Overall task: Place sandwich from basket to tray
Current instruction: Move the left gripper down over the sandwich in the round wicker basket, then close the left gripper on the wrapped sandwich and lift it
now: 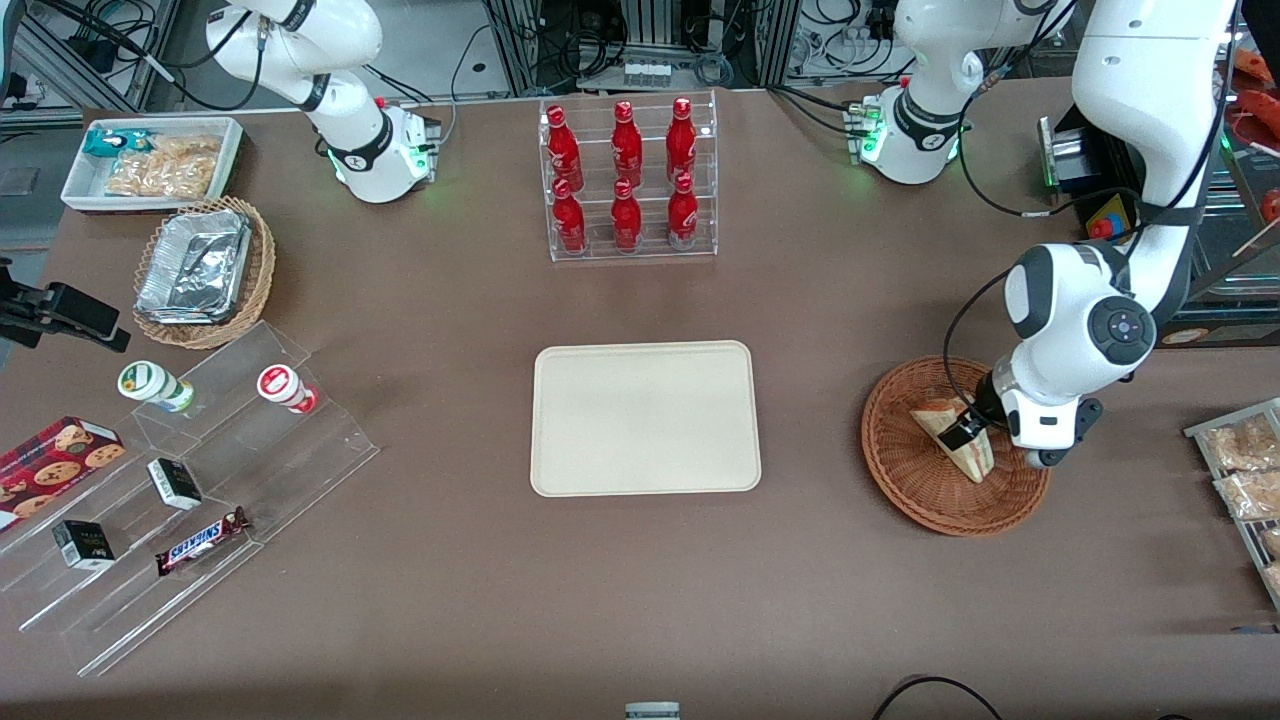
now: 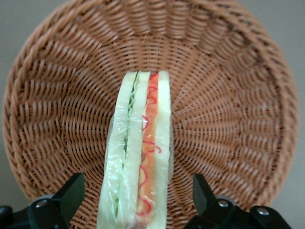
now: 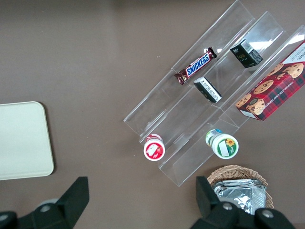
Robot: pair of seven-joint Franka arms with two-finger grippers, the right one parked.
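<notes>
The sandwich (image 1: 948,424), a wrapped white-bread wedge, stands on edge in the round reddish-brown basket (image 1: 905,485) toward the working arm's end of the table. In the left wrist view its cut edge (image 2: 143,143) shows green and red filling against the basket weave (image 2: 228,109). My gripper (image 1: 975,440) is above the basket and open, one finger (image 2: 71,195) on each side of the sandwich with a gap to each, so the gripper (image 2: 137,200) straddles it without touching. The cream tray (image 1: 645,417) lies bare at the table's middle.
A clear rack of red bottles (image 1: 628,180) stands farther from the front camera than the tray. Snack packets on a rack (image 1: 1245,470) lie beside the basket at the table edge. Toward the parked arm's end are a stepped acrylic shelf (image 1: 190,480), a tan basket of foil containers (image 1: 200,270) and a white bin (image 1: 150,160).
</notes>
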